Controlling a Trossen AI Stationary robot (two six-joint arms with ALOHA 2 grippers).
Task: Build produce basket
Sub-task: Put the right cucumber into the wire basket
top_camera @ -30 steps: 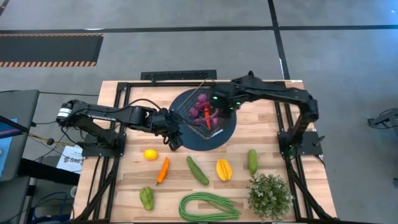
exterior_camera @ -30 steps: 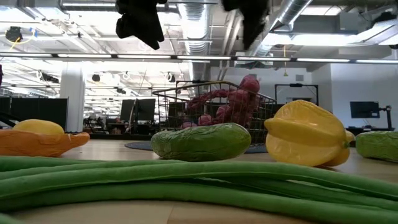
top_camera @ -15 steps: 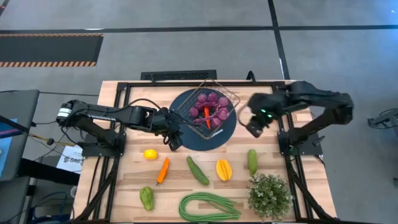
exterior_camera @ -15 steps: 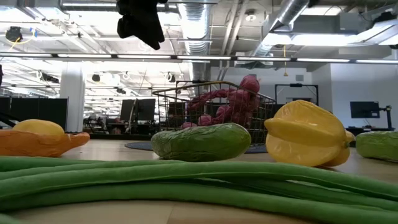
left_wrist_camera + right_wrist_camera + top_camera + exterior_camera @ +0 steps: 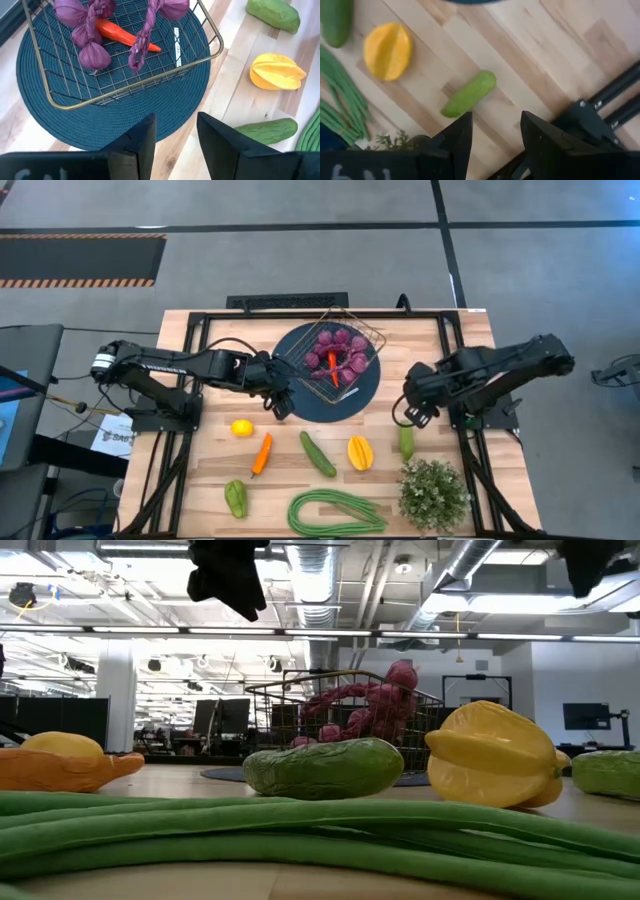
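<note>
The wire-mesh basket (image 5: 336,352) rests on a round dark blue mat (image 5: 300,402); it holds purple onions (image 5: 91,54) and a red carrot (image 5: 125,36). My left gripper (image 5: 280,402) hovers open over the mat's near-left edge, with nothing between its fingers (image 5: 175,135). My right gripper (image 5: 411,413) is open above the table's right side, just beyond a small green cucumber (image 5: 405,439), which lies on the wood ahead of it (image 5: 468,94). In the low view the left gripper (image 5: 226,576) and right gripper (image 5: 590,562) hang at the top.
Along the near half of the table lie a lemon (image 5: 241,428), an orange carrot (image 5: 261,453), a long cucumber (image 5: 317,453), a yellow ridged fruit (image 5: 360,452), a green pepper (image 5: 235,498), green beans (image 5: 335,513) and a potted plant (image 5: 433,494). Black frame rails (image 5: 470,450) run along both sides.
My right gripper has drawn away from above the basket, swinging toward the table's right edge and then toward the near edge, and now stands over the small green cucumber. The carrot and onions stay in the basket.
</note>
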